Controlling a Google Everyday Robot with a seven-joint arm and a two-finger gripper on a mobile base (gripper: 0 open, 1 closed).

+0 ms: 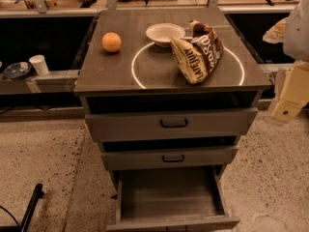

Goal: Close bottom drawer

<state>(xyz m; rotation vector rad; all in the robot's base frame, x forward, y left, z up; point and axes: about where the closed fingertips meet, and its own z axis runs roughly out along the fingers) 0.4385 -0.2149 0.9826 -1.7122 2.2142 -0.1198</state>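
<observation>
The bottom drawer (169,196) stands pulled far out at the lower centre of the frame, while the tool (289,98) hangs at the right edge, its jaws wide open.

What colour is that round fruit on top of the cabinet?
The fruit is orange, seen in the camera view; the pincer hangs right of the cabinet.

Matt grey bottom drawer (169,197), rough speckled floor (43,158) — a crinkled glossy chip bag (198,52), smooth white bowl (165,33), matt cream gripper (288,100) at right, beside the cabinet (111,71).
</observation>
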